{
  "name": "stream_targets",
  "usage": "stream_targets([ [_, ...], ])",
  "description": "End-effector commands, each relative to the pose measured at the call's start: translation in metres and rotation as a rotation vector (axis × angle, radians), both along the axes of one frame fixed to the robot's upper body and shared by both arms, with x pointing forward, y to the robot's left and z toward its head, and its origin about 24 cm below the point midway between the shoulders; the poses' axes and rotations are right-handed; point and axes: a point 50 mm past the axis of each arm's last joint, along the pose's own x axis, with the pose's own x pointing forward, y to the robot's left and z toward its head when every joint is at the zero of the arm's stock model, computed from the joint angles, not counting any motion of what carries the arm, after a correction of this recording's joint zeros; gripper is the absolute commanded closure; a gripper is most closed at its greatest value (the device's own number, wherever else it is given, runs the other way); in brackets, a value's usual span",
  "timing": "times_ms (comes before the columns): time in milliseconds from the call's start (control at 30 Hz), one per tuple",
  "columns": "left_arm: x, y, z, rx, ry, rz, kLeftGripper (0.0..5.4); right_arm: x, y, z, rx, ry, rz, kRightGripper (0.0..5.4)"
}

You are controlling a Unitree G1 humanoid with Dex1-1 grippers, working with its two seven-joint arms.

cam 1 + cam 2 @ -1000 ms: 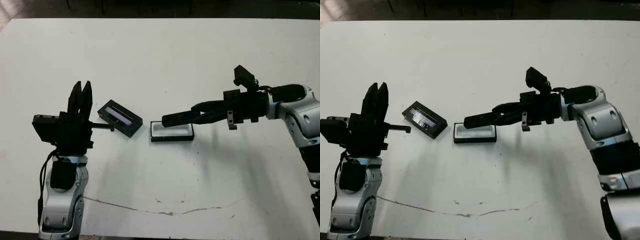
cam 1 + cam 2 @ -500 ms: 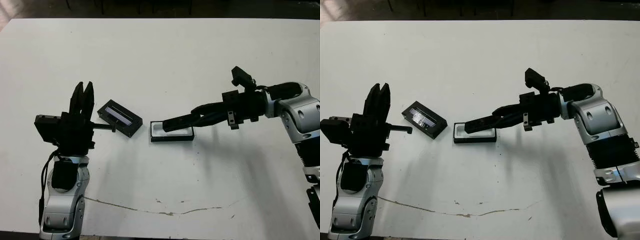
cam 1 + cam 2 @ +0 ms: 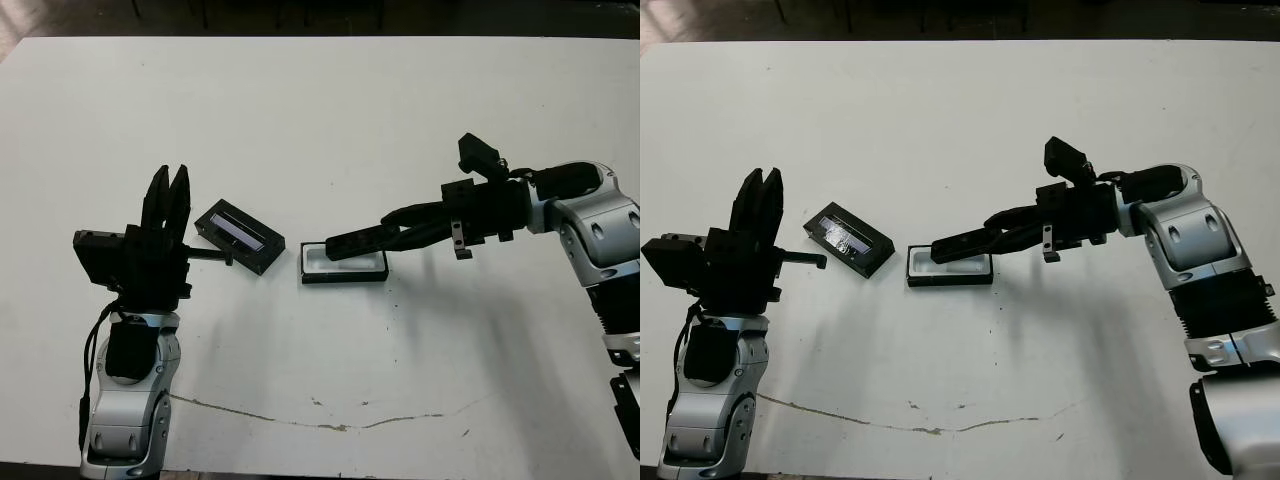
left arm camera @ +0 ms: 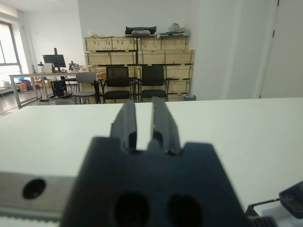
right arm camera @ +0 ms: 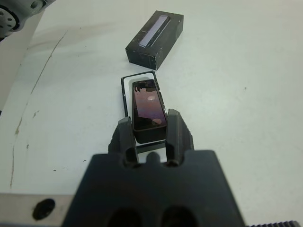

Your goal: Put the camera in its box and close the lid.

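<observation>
While I hold the slim black bar-shaped camera (image 5: 149, 110) clenched between my right fingers (image 5: 173, 128), it hangs directly over the small black-walled box with its white lining (image 3: 344, 265), its glossy screen face up and its long axis running straight out from the fingers and along the box's own length. From the wrist view the camera's far end looks already low inside the tray, though I cannot tell whether it touches the lining. My right gripper (image 3: 342, 244) reaches in from the box's right, so I judge this arm must finish the lowering, then let go. Just to the left of the box, apart from it and skewed, lies the shallow black rectangular lid with its pale lavender strip (image 3: 240, 235). My left gripper (image 3: 167, 190) stands near the lid's left end above the white bench (image 3: 320, 110), fingers upright, slightly parted and empty; it is the nearer arm for the lid.
</observation>
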Motion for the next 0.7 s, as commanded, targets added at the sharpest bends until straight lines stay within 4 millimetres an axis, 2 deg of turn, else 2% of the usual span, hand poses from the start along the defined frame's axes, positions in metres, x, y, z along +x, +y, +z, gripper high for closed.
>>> stream_targets([
  [33,-0.0011,0.0026,-0.0086,-0.002,0.048,0.015,5.40,-0.0016,-0.0001,-0.0083,-0.030,0.006,-0.004,5.39],
  [700,-0.0018,0.0023,-0.0090,-0.008,0.047,0.018,5.40,-0.0044,-0.0007,-0.0168,-0.100,0.039,-0.004,5.39],
])
